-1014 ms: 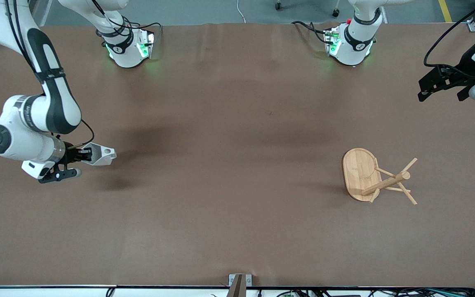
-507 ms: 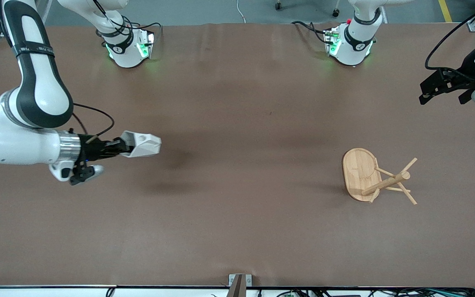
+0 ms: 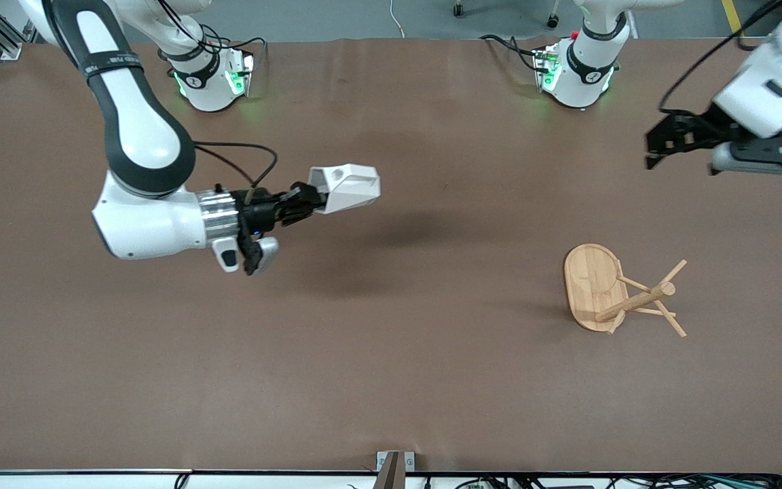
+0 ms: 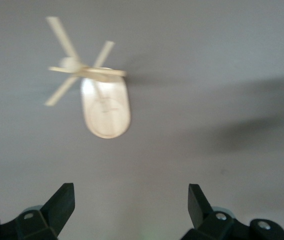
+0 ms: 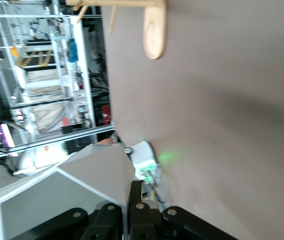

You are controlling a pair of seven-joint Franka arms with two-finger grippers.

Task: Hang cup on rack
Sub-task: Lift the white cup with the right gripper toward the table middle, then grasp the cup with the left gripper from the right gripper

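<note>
Right gripper (image 3: pixel 313 199) pinches the white faceted cup (image 3: pixel 347 186) aloft over mid-table, so pickup is done. Hanging remains: the bamboo rack (image 3: pixel 618 291) stands well apart at the cup's four o'clock. Left gripper (image 3: pixel 683 142) waits, fingers spread, at the rack's twelve o'clock.

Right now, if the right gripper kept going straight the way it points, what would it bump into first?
Probably nothing soon: the right gripper, carrying the white faceted cup, points across bare table. The bamboo mug rack seems off that line, though depth is unclear.

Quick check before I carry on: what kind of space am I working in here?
Most likely a robotics lab: two arm bases bolted to a brown-covered table, and metal-framed shelving in the right wrist view. Props: a bamboo rack and a white cup.
</note>
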